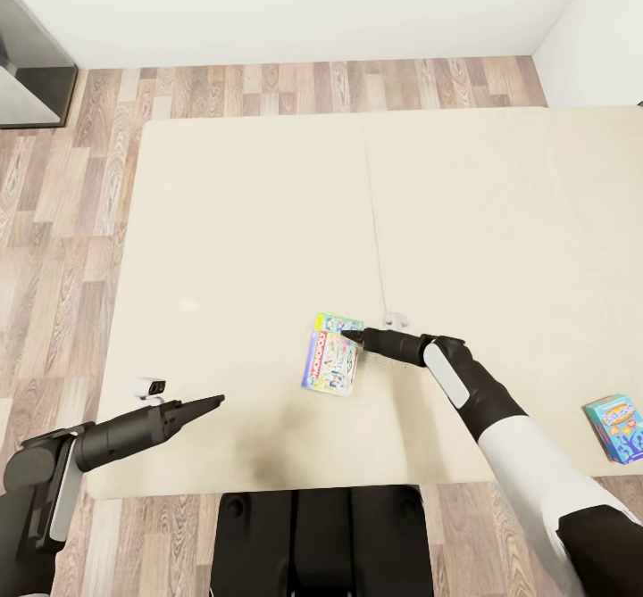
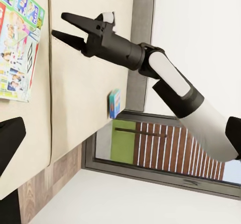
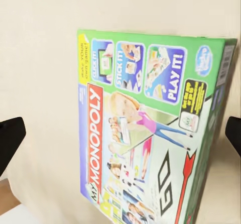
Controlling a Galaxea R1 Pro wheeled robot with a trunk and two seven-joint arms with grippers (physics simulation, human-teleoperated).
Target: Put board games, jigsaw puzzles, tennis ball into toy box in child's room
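Note:
A green-edged board game point(image 1: 332, 353) with a red Monopoly banner lies flat on the beige bed point(image 1: 250, 222), near its front edge. My right gripper point(image 1: 348, 336) is open at the box's right edge. In the right wrist view its fingertips point(image 3: 10, 138) stand wide on either side of the box point(image 3: 150, 133) without touching it. A small blue board game point(image 1: 618, 427) stands at the bed's front right corner. My left gripper point(image 1: 214, 400) hovers open over the mattress, left of the green box. The left wrist view shows the right gripper point(image 2: 57, 25), the green box point(image 2: 17, 43) and the blue box point(image 2: 115, 103).
Wood-plank floor point(image 1: 62, 222) borders the bed on the left and far side, with white walls behind. A dark cabinet point(image 1: 31, 62) stands at the far left. My base point(image 1: 313, 534) is against the bed's front edge. A window point(image 2: 150, 148) lies beyond the bed.

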